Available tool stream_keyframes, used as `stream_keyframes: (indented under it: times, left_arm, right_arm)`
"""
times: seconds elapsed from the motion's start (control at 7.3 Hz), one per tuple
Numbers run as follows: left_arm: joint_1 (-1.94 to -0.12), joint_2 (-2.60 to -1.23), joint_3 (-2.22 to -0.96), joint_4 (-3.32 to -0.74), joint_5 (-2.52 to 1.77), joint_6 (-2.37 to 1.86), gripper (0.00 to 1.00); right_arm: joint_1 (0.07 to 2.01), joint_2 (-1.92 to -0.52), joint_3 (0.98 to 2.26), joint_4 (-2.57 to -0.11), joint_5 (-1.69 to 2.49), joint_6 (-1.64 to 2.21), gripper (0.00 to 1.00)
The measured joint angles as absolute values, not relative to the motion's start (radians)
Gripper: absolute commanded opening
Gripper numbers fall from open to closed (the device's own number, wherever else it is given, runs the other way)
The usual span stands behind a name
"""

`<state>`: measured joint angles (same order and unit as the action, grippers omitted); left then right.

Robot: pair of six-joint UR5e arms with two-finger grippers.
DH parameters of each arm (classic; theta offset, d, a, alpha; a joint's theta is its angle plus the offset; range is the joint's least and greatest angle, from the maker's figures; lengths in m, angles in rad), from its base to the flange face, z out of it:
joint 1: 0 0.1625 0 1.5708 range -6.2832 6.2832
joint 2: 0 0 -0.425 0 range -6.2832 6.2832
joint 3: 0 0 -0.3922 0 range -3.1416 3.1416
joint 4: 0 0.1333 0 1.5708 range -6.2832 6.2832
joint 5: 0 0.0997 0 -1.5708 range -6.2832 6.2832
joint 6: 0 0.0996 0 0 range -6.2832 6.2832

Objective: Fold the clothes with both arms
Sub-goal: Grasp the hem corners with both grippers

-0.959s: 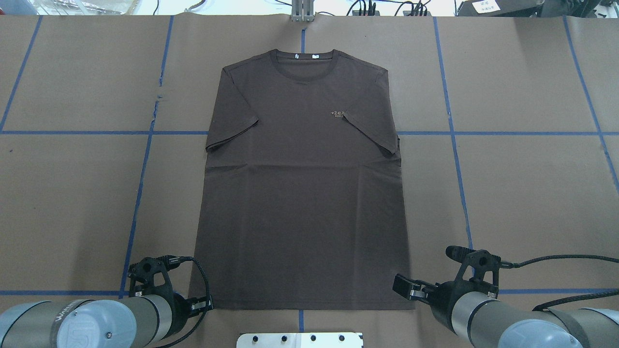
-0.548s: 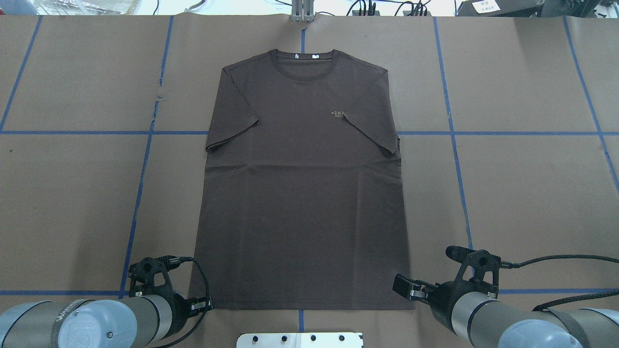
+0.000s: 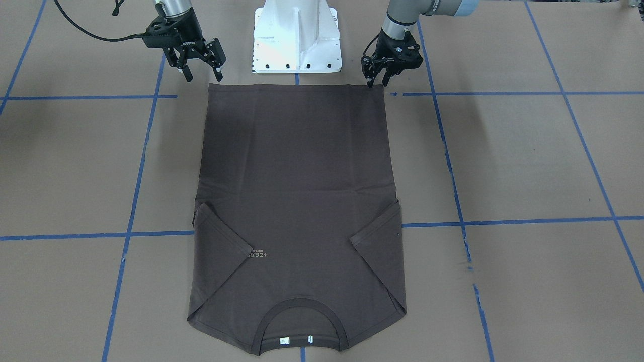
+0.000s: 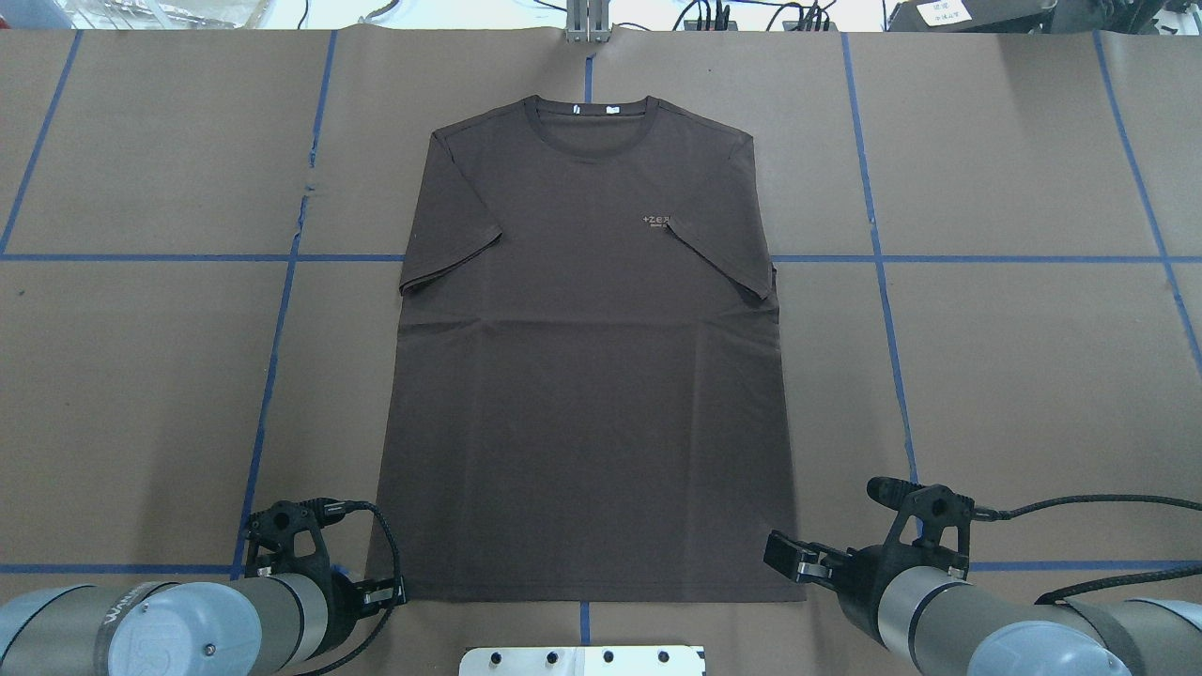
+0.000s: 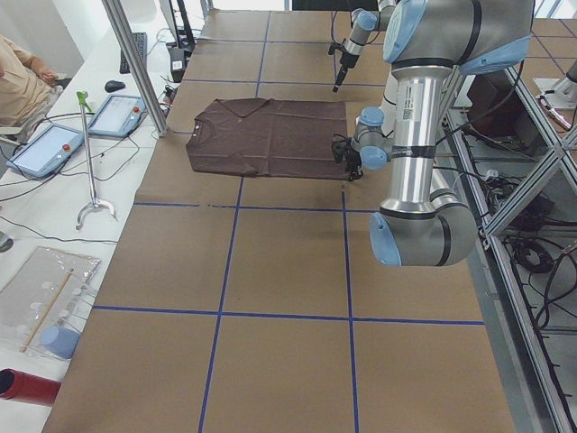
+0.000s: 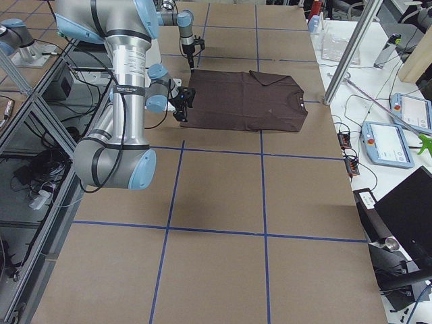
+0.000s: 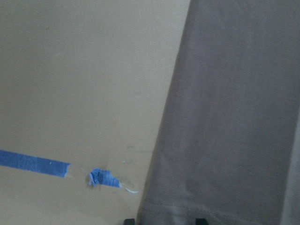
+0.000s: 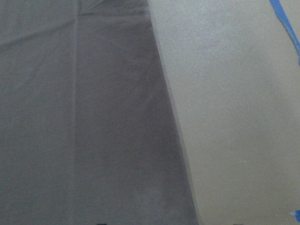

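Observation:
The dark brown T-shirt [image 4: 582,376] lies flat on the brown table, collar at the far side, both sleeves folded inward; it also shows in the front view [image 3: 297,176]. My left gripper [image 4: 383,593] is open at the shirt's near-left hem corner [image 7: 164,206], its fingertips on either side of the hem. In the front view the left gripper [image 3: 378,83] stands low at that corner. My right gripper [image 4: 784,561] is open beside the near-right hem corner and holds nothing; the front view shows its [image 3: 204,74] fingers spread just off the hem.
The white base pedestal [image 3: 297,40] stands between the arms at the near table edge. Blue tape lines [image 4: 272,376] grid the brown paper. A metal pole [image 5: 135,63], tablets [image 5: 45,149] and an operator's arm sit at the far side.
My left gripper has shifted slightly to the left at the hem corner. The right arm and the shirt have not moved.

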<state>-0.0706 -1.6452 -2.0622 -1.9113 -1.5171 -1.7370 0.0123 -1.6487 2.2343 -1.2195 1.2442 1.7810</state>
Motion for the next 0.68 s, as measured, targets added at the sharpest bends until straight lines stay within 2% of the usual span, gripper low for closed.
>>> stream_keyframes:
  times: [0.14, 0.41, 0.55, 0.68]
  left_arm:
    - [-0.07, -1.647, -2.062, -1.911, -1.517, -1.738, 0.14]
    - [-0.07, -1.651, -2.062, -1.912, -1.516, -1.74, 0.0]
    - [-0.07, -1.652, -2.062, -1.913, -1.515, -1.741, 0.0]
    - [-0.07, -1.652, -2.062, -1.913, -1.514, -1.741, 0.0]
  right_arm:
    - [0.012, -1.649, 2.235, -1.219, 1.244, 1.781, 0.93]
    - [0.012, -1.649, 2.235, -1.22, 1.241, 1.781, 0.93]
    - [0.012, -1.649, 2.235, -1.22, 1.24, 1.781, 0.92]
    - [0.01, -1.649, 2.235, -1.219, 1.238, 1.782, 0.86]
